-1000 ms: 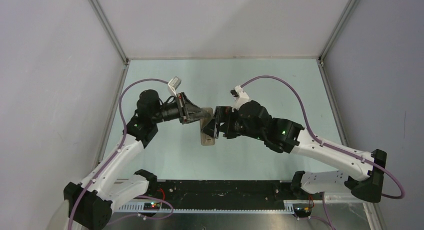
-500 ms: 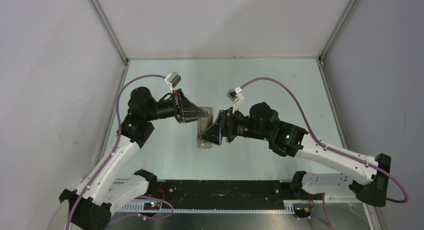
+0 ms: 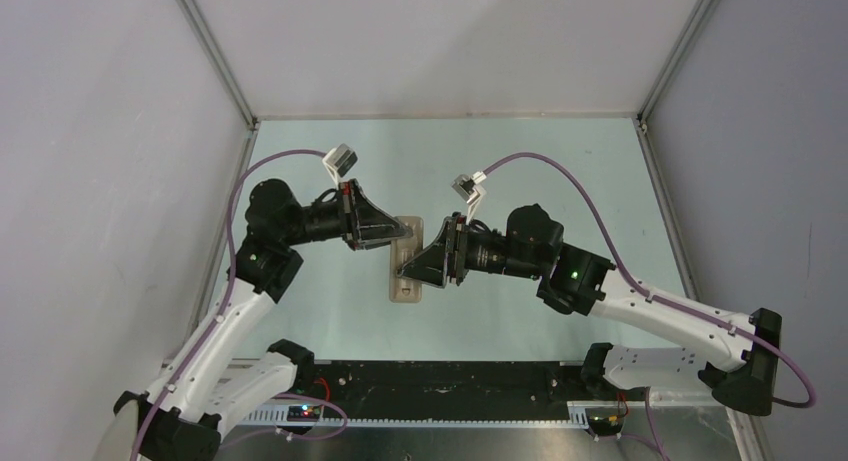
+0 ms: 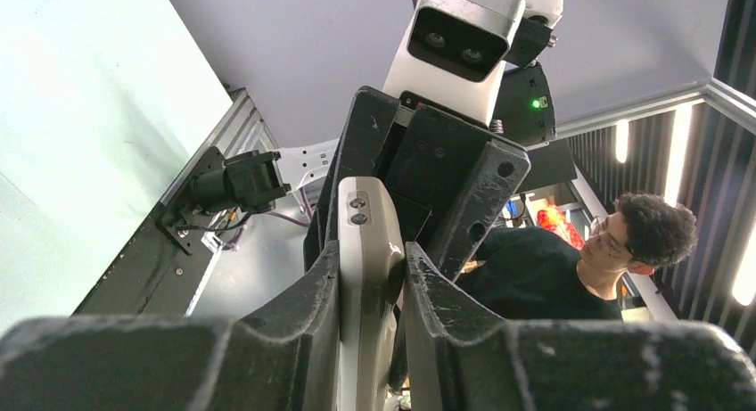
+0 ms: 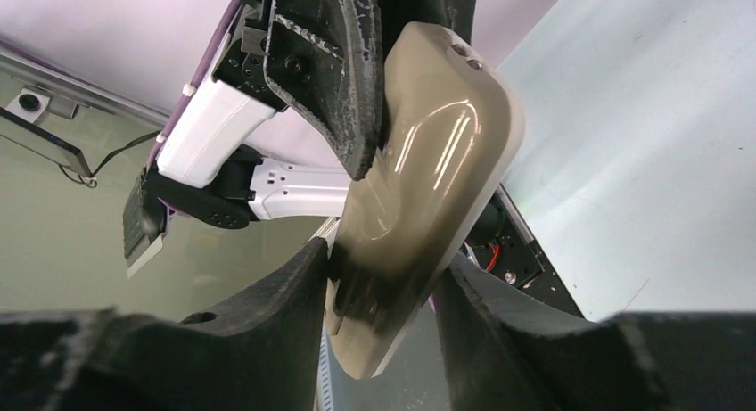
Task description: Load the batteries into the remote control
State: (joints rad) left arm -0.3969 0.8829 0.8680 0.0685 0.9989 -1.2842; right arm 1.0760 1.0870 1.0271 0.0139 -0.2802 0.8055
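From above, we see the small oblong remote control with a beige-grey back held over the pale green bench, between the two arms. The left pincer meets its far end from the left, and the right pincer reaches it from the right, lower along its length. The two pincers are just beside each other.

In the left wrist view, we look at the remote control edge-on, rising upright between the dark, scuffed fingers of the left pincer, which is clamped on its two broad faces. Just behind it stands the right pincer, with its white wrist camera above. A dark-haired person in glasses sits at the lower right.

In the right wrist view, we see the glossy back of the remote control tilted across the middle. The jaws of the right pincer stand apart on either side of its lower end, close against it; whether they press on it we cannot tell. One left finger presses the upper part, with the bench behind.
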